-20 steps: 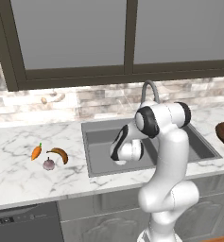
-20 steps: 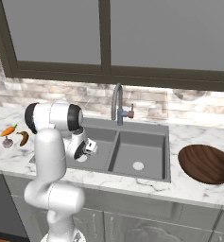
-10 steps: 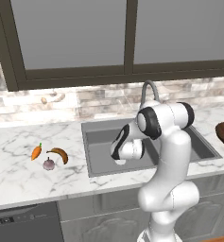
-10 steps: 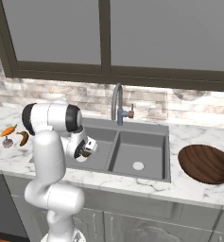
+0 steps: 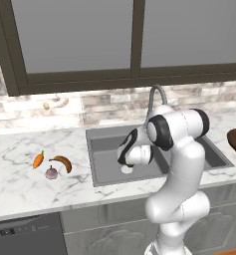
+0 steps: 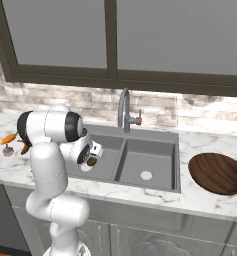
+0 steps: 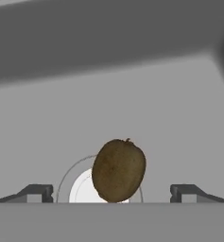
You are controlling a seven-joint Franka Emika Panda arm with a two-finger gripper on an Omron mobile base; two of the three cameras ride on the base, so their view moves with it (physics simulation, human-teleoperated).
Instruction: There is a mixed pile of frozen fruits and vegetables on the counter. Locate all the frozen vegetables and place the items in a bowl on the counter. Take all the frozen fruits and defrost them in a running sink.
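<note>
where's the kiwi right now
The kiwi is in the left basin of the sink, over its pale drain; in the hand view it sits between the wide-open fingertips of the gripper, touching neither.

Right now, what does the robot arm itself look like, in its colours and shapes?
The arm is glossy white, built of thick rounded segments with dark, almost black, bands at the joints. It rises from a bulbous white base. The gripper has two small dark grey fingertips, flat and blocky. No cables or markings are visible.
</note>
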